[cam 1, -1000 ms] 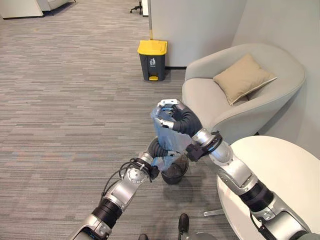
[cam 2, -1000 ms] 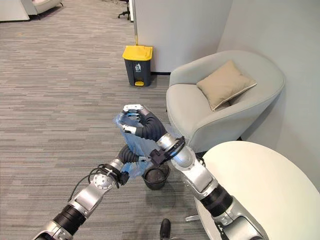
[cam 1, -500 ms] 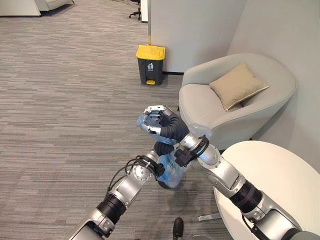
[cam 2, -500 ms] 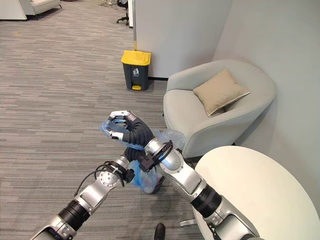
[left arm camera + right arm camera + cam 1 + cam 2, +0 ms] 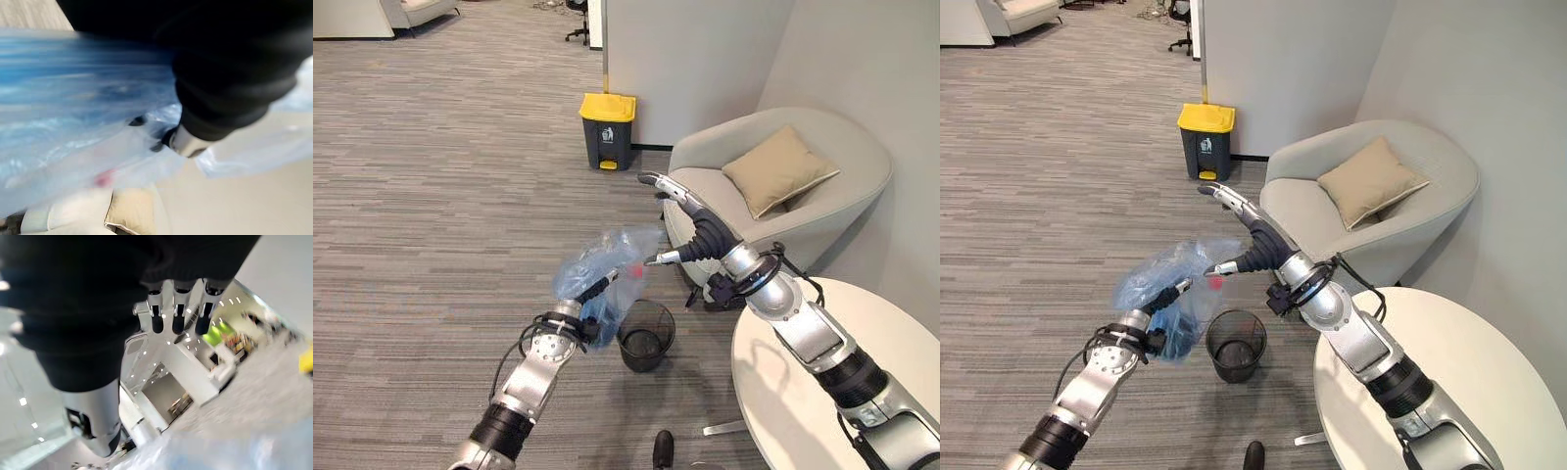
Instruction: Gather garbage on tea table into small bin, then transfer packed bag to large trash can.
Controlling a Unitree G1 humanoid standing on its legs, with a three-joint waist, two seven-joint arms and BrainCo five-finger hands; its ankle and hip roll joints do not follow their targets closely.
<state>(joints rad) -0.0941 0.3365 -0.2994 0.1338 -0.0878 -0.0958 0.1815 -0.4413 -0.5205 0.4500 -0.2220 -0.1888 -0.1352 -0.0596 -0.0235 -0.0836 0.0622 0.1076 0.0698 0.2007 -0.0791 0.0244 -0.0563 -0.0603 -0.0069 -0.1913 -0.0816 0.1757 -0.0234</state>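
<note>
The blue plastic bag is out of the small black mesh bin and hangs from the left hand, just left of the bin and above the carpet; something red shows through the film near its top. The left hand's fingers are mostly wrapped in the plastic, and its wrist view shows film bunched against the hand, so it appears to be clutching the bag, though the individual fingers cannot be made out. The right hand is raised to the right of the bag and apart from it, fingers straight and spread, thumb out, holding nothing. The round white counter at near right looks bare on the part in view, so the gathering stage seems done and the bag has been lifted free of the small bin. What is left, by my reading, is the carry: the large trash can with the yellow lid stands far off by the wall, well apart from the bag, its lid closed, left of the grey armchair.
</note>
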